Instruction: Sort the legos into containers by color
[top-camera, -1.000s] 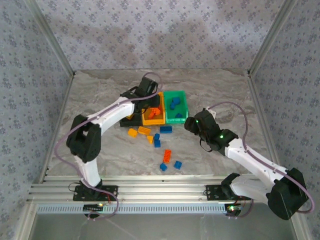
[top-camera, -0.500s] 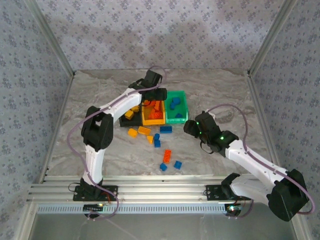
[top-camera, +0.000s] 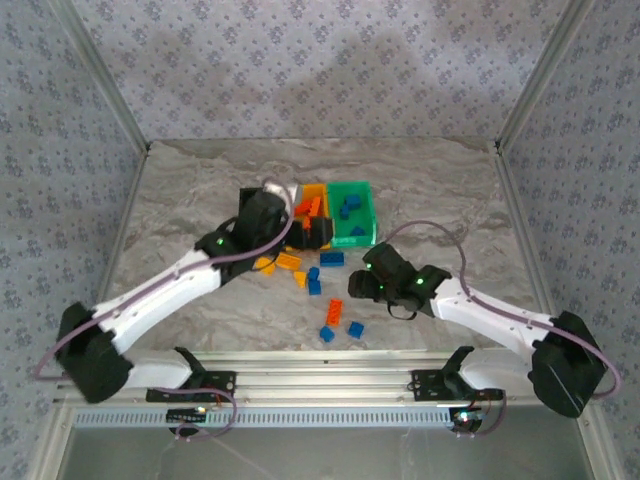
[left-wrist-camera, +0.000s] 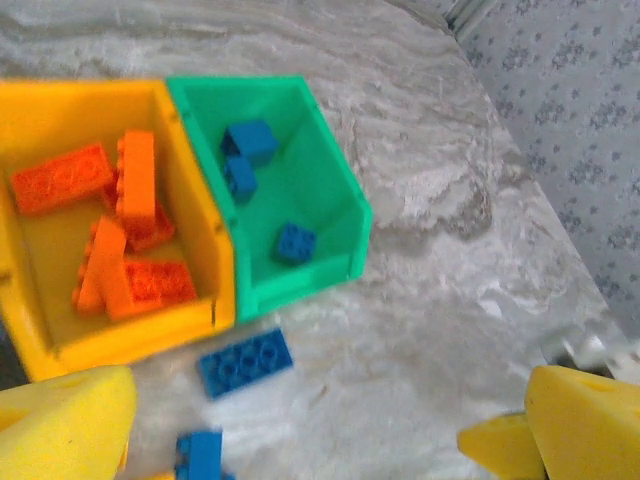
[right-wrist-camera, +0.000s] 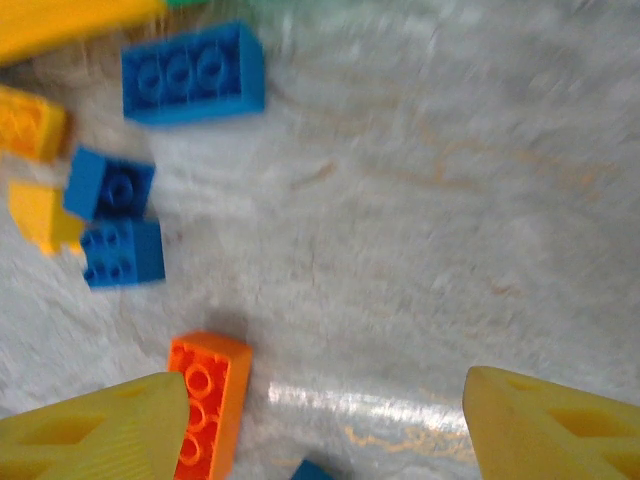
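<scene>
Right pincer (right-wrist-camera: 325, 395) spread wide, empty, orange-red brick (right-wrist-camera: 207, 395) at its 9 o'clock — judged a pick approach; left pincer (left-wrist-camera: 320, 405), likewise wide and empty, hovers near green bin (left-wrist-camera: 345, 200).

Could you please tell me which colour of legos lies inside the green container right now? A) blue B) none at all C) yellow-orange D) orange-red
A: the left wrist view shows three blue legos inside the green container, while the orange-red legos lie in the yellow-orange container beside it.
</scene>
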